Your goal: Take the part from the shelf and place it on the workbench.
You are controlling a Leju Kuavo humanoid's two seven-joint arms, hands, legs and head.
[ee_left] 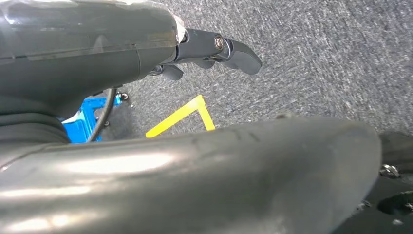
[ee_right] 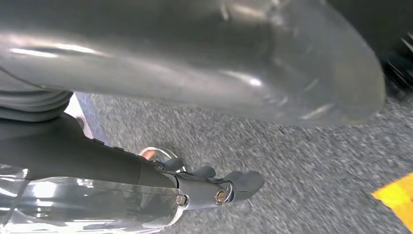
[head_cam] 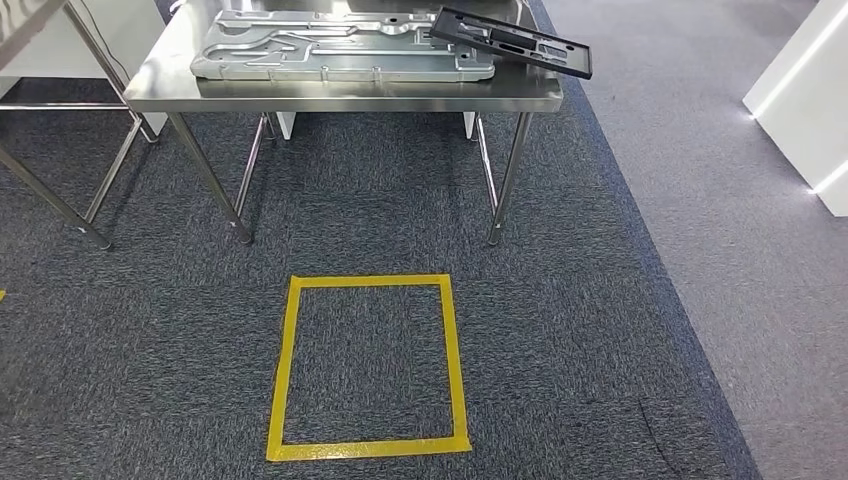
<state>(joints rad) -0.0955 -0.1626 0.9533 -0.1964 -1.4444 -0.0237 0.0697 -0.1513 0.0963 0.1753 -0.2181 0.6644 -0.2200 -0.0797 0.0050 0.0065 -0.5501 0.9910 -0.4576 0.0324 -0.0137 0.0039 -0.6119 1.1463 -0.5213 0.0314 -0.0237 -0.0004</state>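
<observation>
A steel workbench (head_cam: 350, 92) stands ahead of me on the carpet. On it lies a large silver stamped metal plate (head_cam: 340, 50). A black frame-shaped part (head_cam: 510, 42) rests at the bench's right end, partly on the plate and tilted. My left hand (ee_left: 214, 51) hangs over the grey carpet with its fingers stretched out, holding nothing. Over the carpet too, my right hand (ee_right: 219, 187) has its fingers extended and nothing in them.
A yellow tape square (head_cam: 368, 283) marks the floor in front of the bench. A second steel table (head_cam: 40, 15) stands at the left, and a white cabinet (head_cam: 800, 90) at the right. A blue frame (ee_left: 80, 122) and a tape corner (ee_left: 195, 109) lie near my left hand.
</observation>
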